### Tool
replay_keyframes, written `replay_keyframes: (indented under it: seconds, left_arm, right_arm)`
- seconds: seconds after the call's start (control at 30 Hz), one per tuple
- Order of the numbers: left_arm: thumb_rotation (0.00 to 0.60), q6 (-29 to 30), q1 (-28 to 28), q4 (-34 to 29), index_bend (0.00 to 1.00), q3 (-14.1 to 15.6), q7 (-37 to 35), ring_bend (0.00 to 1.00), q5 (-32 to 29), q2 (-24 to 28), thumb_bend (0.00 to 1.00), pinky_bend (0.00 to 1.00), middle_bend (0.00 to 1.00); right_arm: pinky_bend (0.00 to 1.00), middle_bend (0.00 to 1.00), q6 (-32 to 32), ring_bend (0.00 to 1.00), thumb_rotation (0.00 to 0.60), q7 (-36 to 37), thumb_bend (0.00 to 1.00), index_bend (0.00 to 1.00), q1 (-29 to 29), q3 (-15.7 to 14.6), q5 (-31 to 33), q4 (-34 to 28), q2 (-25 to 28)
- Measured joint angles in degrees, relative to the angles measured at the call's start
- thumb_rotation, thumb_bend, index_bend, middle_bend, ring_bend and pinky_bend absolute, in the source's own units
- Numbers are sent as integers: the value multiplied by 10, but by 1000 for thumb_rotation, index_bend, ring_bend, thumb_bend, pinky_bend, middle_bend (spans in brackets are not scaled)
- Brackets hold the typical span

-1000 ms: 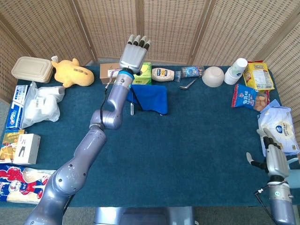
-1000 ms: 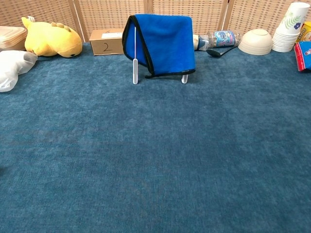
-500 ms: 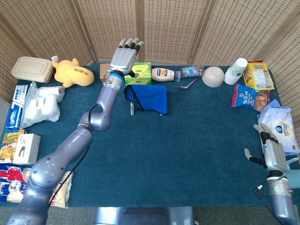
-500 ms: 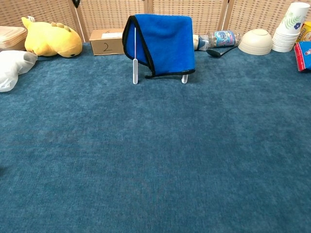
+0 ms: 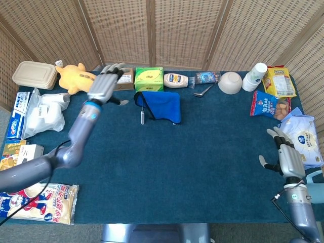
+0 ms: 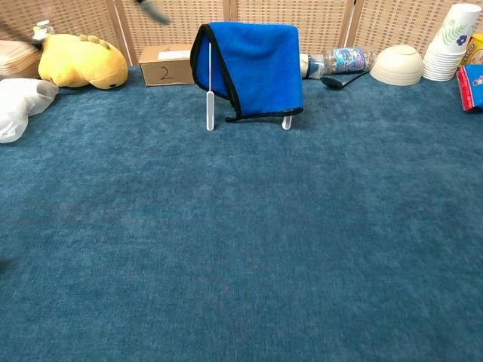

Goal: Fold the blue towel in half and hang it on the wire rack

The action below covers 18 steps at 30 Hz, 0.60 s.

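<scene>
The blue towel (image 5: 162, 105) (image 6: 255, 66) lies folded and draped over the white wire rack (image 6: 210, 96), whose legs stand on the teal table. My left hand (image 5: 104, 85) is raised left of the rack, well away from the towel, fingers spread and holding nothing. At the table's right edge my right hand (image 5: 287, 157) also holds nothing, with its fingers apart. In the chest view only blurred parts of the left hand (image 6: 153, 10) show, at the top edge and at the upper left by the plush.
Along the back stand a yellow plush (image 5: 77, 79), a cardboard box (image 6: 164, 65), a green box (image 5: 148, 79), a bottle (image 6: 338, 59), a bowl (image 5: 230, 82) and paper cups (image 5: 254, 76). Snack bags (image 5: 268, 104) lie at right, packets (image 5: 40, 112) at left.
My left arm has swung down and to the left, away from the towel and rack. The right hand has risen slightly. The towel stays draped on the rack.
</scene>
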Motion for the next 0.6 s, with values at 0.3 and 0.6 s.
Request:
replay_keyframes:
  seconds: [0.3, 0.6]
  left_arm:
    - [600, 123, 135, -165, 155, 48, -33, 0, 45, 105, 73, 0, 67]
    - [600, 219, 243, -260, 173, 97, -80, 0, 124, 150, 72, 0, 80]
  right_arm:
    - [0, 25, -6, 0, 600, -9, 346, 113, 12, 4, 5, 5, 2]
    - [0, 25, 0, 0, 600, -31, 348, 111, 24, 4, -3, 6, -4]
